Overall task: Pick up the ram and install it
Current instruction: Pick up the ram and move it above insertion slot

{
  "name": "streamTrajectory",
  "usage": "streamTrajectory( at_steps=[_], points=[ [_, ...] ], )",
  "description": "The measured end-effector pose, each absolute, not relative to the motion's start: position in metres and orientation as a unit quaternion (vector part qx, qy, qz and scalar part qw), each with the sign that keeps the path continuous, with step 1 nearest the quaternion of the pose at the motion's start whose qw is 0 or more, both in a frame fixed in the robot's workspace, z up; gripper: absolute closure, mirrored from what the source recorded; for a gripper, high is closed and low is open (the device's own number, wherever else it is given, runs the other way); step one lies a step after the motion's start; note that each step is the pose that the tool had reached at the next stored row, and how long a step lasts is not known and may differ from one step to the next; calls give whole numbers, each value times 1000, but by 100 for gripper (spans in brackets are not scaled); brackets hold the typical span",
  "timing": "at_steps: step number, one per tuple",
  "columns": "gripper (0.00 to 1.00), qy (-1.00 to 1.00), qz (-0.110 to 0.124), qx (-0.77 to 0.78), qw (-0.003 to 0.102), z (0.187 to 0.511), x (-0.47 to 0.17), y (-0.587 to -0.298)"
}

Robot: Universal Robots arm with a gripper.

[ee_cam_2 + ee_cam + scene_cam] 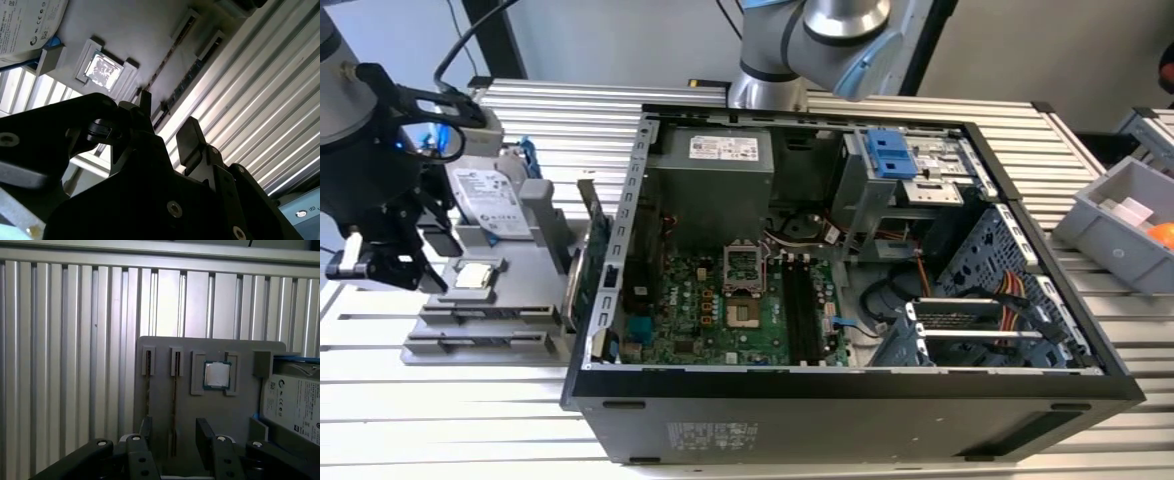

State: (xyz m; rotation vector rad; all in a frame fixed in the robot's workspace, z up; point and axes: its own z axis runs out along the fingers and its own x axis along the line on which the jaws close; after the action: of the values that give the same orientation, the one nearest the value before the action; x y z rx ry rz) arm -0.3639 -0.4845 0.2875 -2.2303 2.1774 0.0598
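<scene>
Zero of the task's steps done, by the look of it. Hangs over the grey holder [240,407] with the gripper [175,429] released, fingers [205,432] spread to either side of the ram [173,400]. Finds it edge-up in its slot, near the processor chip [217,375], close beside the computer case [854,388]. Leaves grasp, lift and seating all undone.

**Ram on edge in its slot**

The ram [173,400], a thin dark stick seen edge-on, stands upright in a long slot of the grey holder [225,410], between the spread fingers [205,432] of my end effector [174,424], touching neither.
</scene>
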Motion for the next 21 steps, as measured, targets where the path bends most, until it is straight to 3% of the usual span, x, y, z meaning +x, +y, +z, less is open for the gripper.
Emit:
streamTrajectory(
  at_steps=[21],
  points=[
    [0, 698, 18, -715, 11, 269, -364, -490]
  ],
)
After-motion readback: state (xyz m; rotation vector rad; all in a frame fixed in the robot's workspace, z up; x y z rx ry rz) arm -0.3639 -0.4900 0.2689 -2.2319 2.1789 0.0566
